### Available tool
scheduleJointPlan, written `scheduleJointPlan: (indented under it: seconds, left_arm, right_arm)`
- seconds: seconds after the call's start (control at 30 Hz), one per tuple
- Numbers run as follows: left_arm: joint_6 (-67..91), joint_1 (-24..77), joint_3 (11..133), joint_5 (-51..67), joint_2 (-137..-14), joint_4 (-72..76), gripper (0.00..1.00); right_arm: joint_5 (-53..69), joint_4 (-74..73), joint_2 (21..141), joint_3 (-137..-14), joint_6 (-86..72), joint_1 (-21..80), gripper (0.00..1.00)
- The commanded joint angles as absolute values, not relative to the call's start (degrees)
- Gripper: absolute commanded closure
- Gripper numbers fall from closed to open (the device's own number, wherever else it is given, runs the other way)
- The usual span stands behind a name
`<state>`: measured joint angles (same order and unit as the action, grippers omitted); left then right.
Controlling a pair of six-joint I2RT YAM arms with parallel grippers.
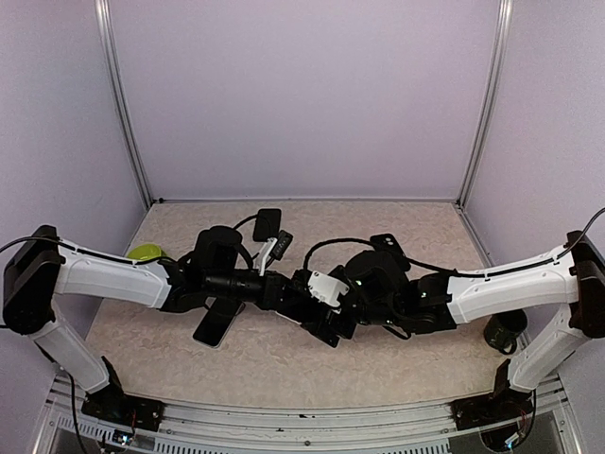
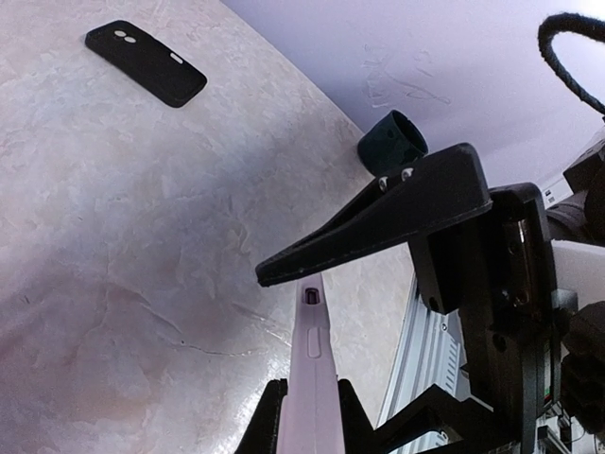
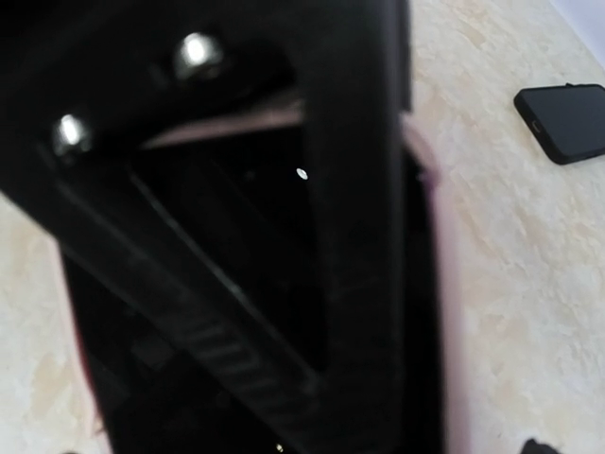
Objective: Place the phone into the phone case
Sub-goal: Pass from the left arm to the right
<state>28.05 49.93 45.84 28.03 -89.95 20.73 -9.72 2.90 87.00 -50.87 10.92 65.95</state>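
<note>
The slim phone with a pale pink edge and a dark face (image 2: 312, 369) is off the table, held where the two arms meet at the middle. In the left wrist view it stands edge-on. The tip of a black wedge-shaped finger (image 2: 397, 213) touches its upper end and more black finger shows on both sides of it lower down, so the left gripper (image 1: 282, 287) is clamped on it.

The right wrist view is too close and blurred. A ridged black finger (image 3: 354, 246) lies across the phone's dark face, with pink edge showing on either side. Whether the right gripper (image 1: 323, 307) is pinching the phone cannot be told.

The black soft phone case with two camera holes (image 2: 146, 61) lies flat on the beige speckled tabletop (image 2: 113, 236), well apart from the phone. Only the left wrist view shows it plainly.

The top view shows a black rectangular piece (image 1: 267, 224) near the back wall and a flat black slab (image 1: 210, 326) under the left arm. The case there is the black piece just behind the right gripper.

A dark round cup (image 2: 392, 140) stands near the table's right edge, and a lime-green object (image 1: 144, 253) sits behind the left arm.
</note>
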Motion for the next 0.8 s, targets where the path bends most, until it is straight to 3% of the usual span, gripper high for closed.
scheduleJointPlan:
  seconds: [0.0,0.67,0.77]
  left_arm:
    - [28.12,50.29,49.45,28.25,-90.32,23.64,1.0]
    - [29.18,50.18,50.63,28.38,-91.8,23.38,1.0]
    - [29.46,50.0,50.47,28.34,-91.97,23.54,1.0]
  right_arm:
    - [-12.5,2.49,87.08,-52.73,10.75,66.66,0.0]
    - [-16.6,0.98,92.16,-56.53,10.65,67.32,0.0]
    - [-16.47,0.66,92.2,-56.68,10.44,67.32,0.08]
